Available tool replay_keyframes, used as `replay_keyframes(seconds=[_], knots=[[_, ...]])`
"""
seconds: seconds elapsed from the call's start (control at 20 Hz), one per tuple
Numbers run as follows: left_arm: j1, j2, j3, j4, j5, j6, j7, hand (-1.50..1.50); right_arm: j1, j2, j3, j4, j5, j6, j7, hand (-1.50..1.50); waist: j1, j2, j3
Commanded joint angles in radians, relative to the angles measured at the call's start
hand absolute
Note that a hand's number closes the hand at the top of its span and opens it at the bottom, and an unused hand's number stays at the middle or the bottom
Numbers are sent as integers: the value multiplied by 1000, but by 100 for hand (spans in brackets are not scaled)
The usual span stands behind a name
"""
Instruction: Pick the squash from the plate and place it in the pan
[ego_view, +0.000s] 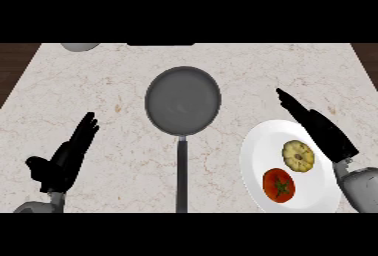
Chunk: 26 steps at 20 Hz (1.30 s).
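A pale yellow squash (298, 155) lies on the white plate (256, 150) at the lower right, with a red tomato (278, 185) just below it. The grey pan (183, 101) sits in the middle of the counter, its long handle (181, 175) pointing toward me. My right hand (319, 126) stretches over the plate's right rim, fingers straight and open, just right of the squash and apart from it. My left hand (65, 159) rests open at the lower left, fingers up, holding nothing.
A grey round object (80, 46) shows partly at the counter's top left edge, and a dark item (160, 44) lies at the top middle. Dark wood borders the marble counter at both upper corners.
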Motion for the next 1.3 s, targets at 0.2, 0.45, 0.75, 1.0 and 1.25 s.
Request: replay_keyframes(seconds=[0.2, 0.45, 0.75, 1.0, 1.25], knots=[[-113, 3, 62, -65, 24, 60, 84, 0, -211, 39, 137, -104, -101, 358, -146, 150, 54, -13, -25], [-110, -26, 83, -73, 59, 106, 158, 0, -236, -245, 40, -191, 168, 390, -477, 150, -25, -23, -22], [-152, -24, 66, -160, 43, 153, 264, 0, -190, -467, -83, -40, 347, 392, -833, -150, -19, -15, -24], [-140, -9, 91, -158, 43, 127, 263, 0, -225, -487, -26, -90, 505, 357, -922, -150, -16, -17, -28], [-182, -14, 89, -197, 23, 164, 338, 0, -318, -432, 99, -175, 639, 383, -785, -150, -9, -16, -29]])
